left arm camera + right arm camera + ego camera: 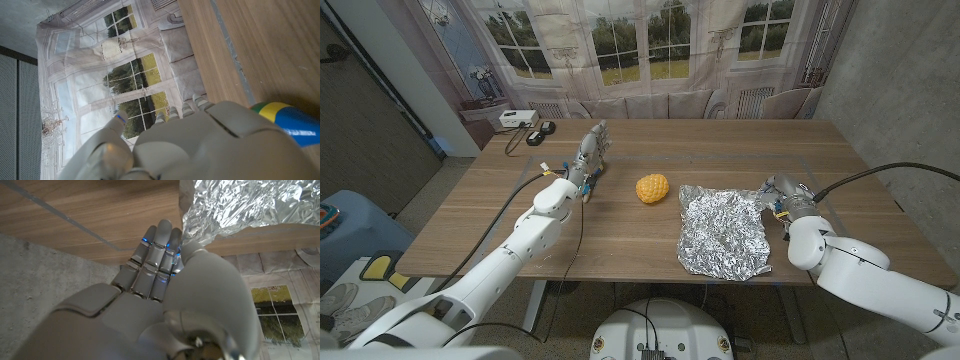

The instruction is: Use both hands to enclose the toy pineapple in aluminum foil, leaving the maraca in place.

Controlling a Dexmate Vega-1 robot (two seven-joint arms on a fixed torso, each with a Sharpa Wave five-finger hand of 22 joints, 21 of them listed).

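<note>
**Pineapple bare, foil waiting**

Head view: the toy pineapple (652, 188) sits unwrapped just left of the crumpled aluminum foil (723, 232). The left hand (590, 152) stands fingers-up, holding nothing; the right hand (782, 195) grips the foil's right edge.

Left wrist view: the maraca (287, 123) peeks beside the knuckles.

Right wrist view: fingers (155, 255) straight, pressed together, gripping the foil. Wrapping looks unstarted; next, seat the pineapple on the foil.

White rounded arm shells, black cables along them, pale grey fingers (152, 255) with small blue lights.
</note>
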